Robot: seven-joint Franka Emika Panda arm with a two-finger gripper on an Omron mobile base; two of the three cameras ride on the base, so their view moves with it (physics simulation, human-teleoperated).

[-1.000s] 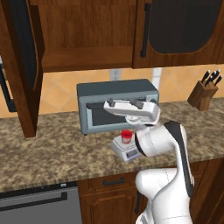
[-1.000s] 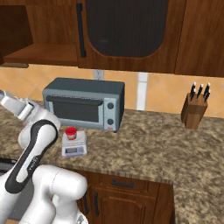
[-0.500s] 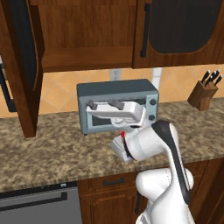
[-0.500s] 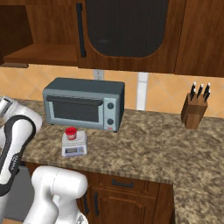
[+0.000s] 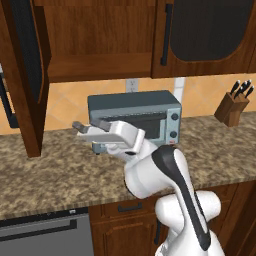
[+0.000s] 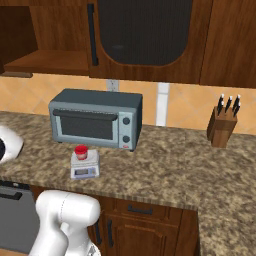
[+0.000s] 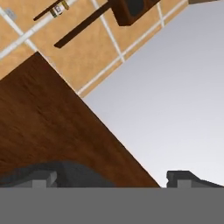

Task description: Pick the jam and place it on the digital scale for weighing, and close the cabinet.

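Kitchen: toaster oven [image 6: 96,119], knife block [image 6: 223,127].

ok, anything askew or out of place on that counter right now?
Nothing spilled or damaged. The jam stands upright on the digital scale. One thing is undone: the cabinet door hangs wide open at the left, with the open gripper pointing toward it.

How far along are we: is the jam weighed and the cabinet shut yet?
Done: the jam sits on the digital scale in front of the toaster oven. In hand: the gripper is open and empty, reaching left toward the open cabinet door. Left: the cabinet is not yet closed; its door stands swung out with the shelf exposed.
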